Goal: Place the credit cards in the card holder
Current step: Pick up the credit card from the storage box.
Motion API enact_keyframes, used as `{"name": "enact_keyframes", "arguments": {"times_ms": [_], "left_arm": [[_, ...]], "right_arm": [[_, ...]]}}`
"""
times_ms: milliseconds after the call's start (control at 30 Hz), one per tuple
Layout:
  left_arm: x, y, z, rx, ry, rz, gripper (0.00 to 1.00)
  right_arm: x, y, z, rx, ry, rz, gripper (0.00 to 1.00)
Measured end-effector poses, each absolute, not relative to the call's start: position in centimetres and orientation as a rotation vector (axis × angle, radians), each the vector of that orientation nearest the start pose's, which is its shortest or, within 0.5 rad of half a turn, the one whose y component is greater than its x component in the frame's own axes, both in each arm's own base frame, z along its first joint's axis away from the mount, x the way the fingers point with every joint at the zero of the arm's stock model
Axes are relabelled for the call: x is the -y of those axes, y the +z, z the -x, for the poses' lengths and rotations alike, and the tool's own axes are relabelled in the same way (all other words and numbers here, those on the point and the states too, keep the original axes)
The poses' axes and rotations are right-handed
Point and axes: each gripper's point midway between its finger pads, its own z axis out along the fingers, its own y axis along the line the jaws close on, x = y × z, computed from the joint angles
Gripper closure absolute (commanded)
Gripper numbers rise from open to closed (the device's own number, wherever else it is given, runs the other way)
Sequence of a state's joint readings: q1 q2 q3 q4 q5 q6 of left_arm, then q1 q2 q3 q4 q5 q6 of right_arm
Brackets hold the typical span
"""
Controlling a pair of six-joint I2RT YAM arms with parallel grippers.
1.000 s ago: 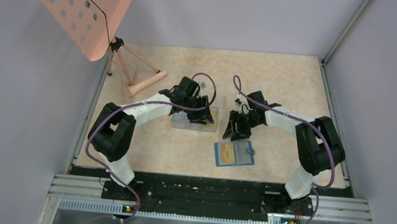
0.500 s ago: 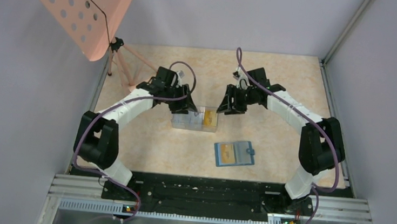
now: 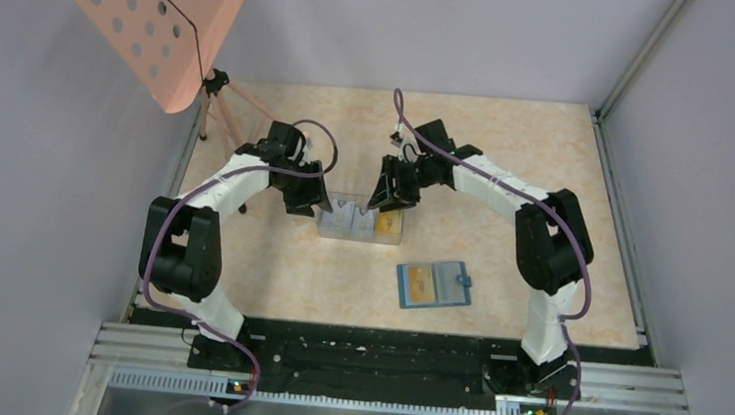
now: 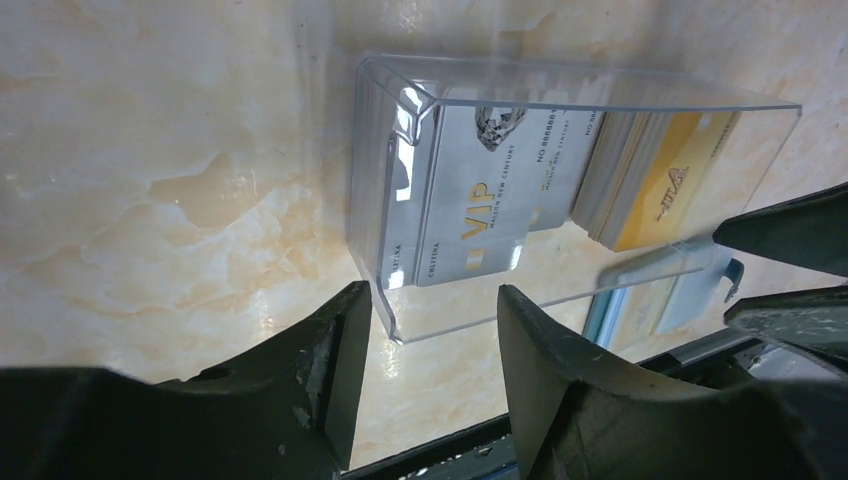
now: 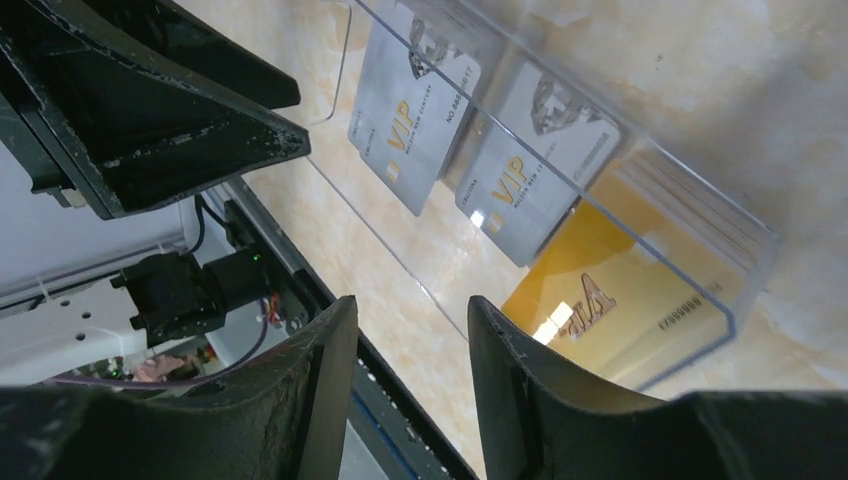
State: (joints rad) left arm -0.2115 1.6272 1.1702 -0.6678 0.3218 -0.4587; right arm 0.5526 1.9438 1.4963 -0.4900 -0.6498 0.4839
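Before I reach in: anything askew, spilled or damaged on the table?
Nothing stands out. The clear box stands level, open left gripper and right gripper at its ends, cards stacked inside; the card holder lies open, one orange card in it.

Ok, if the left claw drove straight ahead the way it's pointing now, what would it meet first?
Most likely the near end wall of the clear plastic box, with the silver VIP card just behind it; how high the left claw rides is unclear.

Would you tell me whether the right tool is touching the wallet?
Apart. The top view shows the right tool at the clear box, with bare table between it and the wallet.
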Motion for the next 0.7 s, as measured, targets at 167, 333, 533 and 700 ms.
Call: {"name": "enact_keyframes", "arguments": {"times_ms": [167,333,533,700], "left_arm": [[15.1,8.0,-32.0,-2.8,-0.677,0.239,0.57],[16.1,7.2,-31.3,-2.818,-0.705,0.214,0.68],[19.2,6.9,-29.8,-2.835,-0.77,0.132,0.72],[21.0,7.0,-29.4,-2.822,-0.8,0.091,0.64]], "right_arm": [[-35.7,10.0,-31.5,-2.706,1.217,0.383,0.57],[-36.4,8.1,-30.9,-2.759,1.213,0.377,0.6],[-36.4,7.3,-30.8,-2.778,1.201,0.371,0.71],[-36.4,6.6,-30.8,-2.793,1.199,0.364,0.74]]}}
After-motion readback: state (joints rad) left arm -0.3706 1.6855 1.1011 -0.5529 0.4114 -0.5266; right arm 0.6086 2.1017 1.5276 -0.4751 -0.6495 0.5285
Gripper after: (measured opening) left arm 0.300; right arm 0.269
